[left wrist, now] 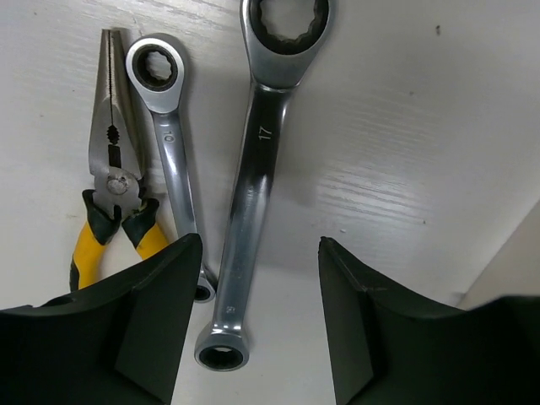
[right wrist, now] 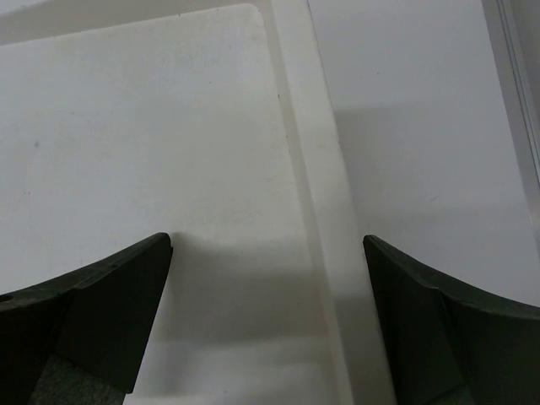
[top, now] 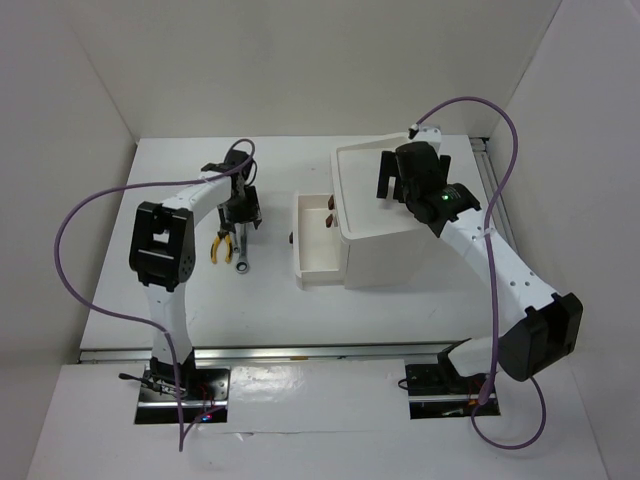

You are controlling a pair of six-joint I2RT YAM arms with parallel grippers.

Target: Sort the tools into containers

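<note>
Over top tray of white box unit [right wrist: 299,169]: right claw [right wrist: 267,253], released and spread wide, with tray rim between the fingers. Low above tabletop [left wrist: 405,152]: left claw [left wrist: 261,245], released too. Between its fingers, large wrench [left wrist: 253,169]; just outside one finger, small wrench [left wrist: 173,160], then pliers [left wrist: 114,169] farther out.

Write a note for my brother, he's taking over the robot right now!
Left gripper: open, hovering over the big wrench.
Right gripper: open, above the white box's top.
Pliers, small wrench and big wrench lie side by side on the table, none gripped.
One drawer is pulled out; no tool shows in it.
Left to do: put all three away.
</note>
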